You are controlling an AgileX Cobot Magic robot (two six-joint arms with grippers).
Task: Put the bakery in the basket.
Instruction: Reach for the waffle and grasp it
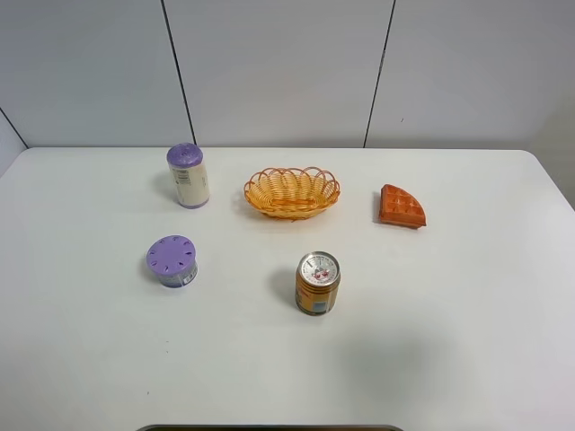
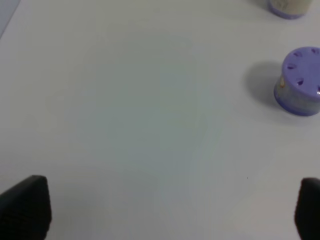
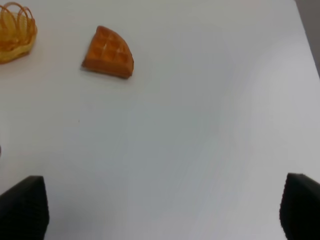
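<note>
We see the left gripper (image 2: 166,210) with its jaws spread wide and nothing between them, above the white bench (image 1: 467,359). The right gripper (image 3: 161,207) is equally wide and holds nothing. The bakery (image 1: 401,207) lies flat toward the far right corner. The basket (image 1: 292,191) stands near the middle of the far edge, apart from the bakery.

Setting: robot test station, lab-type. Evidence: bare white table (image 1: 467,359), rounded corners; plain pale grey wall panels (image 1: 278,72) with dark seams behind; sparse props set well apart: basket (image 1: 292,191), bakery (image 1: 401,207), can (image 1: 318,283), purple-capped bottle (image 1: 189,175), purple-lidded jar (image 1: 172,261). Even light, soft shadows.
</note>
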